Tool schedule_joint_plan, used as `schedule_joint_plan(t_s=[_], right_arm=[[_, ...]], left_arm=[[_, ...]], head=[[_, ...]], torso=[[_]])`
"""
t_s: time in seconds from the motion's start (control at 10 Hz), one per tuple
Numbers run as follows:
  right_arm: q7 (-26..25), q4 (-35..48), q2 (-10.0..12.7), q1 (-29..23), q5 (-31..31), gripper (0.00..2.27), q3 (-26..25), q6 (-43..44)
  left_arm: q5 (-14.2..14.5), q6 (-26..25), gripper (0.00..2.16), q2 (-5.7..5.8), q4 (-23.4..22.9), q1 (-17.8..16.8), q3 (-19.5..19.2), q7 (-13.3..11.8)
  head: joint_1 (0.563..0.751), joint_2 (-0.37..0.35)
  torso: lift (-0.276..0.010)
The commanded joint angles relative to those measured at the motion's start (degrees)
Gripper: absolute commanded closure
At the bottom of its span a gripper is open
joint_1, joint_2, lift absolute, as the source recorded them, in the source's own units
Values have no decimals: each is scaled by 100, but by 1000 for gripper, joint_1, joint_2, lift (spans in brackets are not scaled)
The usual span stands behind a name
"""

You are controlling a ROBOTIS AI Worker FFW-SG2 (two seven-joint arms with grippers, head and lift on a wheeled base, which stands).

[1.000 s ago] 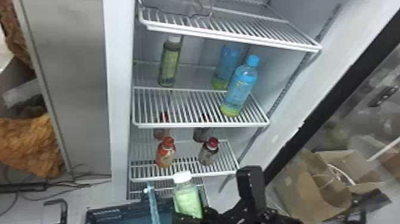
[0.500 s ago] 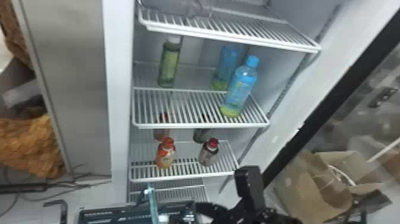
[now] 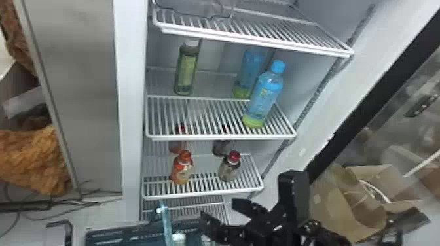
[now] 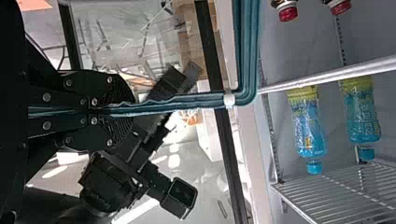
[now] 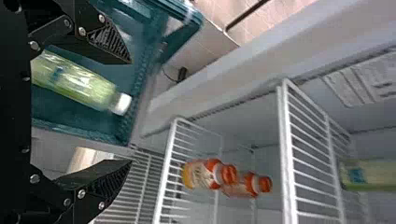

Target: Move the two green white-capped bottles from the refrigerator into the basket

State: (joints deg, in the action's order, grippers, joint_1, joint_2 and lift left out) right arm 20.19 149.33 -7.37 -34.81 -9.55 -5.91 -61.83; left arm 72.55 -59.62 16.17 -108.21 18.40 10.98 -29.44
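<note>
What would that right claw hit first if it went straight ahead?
Probably the front edge of the wire shelf holding the orange-capped bottles, ahead of the open right gripper, though depth is unclear.

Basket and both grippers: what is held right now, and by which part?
The left gripper holds the basket by its rim, jaws closed on it. The right gripper holds nothing; its jaws are open.

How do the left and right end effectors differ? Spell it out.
The left end effector is shut on the rim of the basket; the right end effector grips nothing. The left one's fingers are pressed together around that rim, while the right one's stand wide apart. Both are black.
</note>
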Motion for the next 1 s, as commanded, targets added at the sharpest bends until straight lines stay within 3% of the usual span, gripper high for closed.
schedule_joint_plan(t_s=[0.0, 0.5, 0.9], right_arm=[[-68, -6, 43, 8, 7, 315, -37, 376], [-595, -681, 25, 472, -62, 295, 146, 2429], [-727, -2678, 34, 1429, -96, 79, 431, 4988]], left_arm=[[0, 0, 1168, 0, 0, 2, -2, 0], [0, 0, 1168, 0, 0, -12, 21, 0], [11, 0, 1168, 9, 0, -68, 101, 0]], head=[[695, -350], [695, -350], [695, -350]], torso=[[-4], [-4], [-4]])
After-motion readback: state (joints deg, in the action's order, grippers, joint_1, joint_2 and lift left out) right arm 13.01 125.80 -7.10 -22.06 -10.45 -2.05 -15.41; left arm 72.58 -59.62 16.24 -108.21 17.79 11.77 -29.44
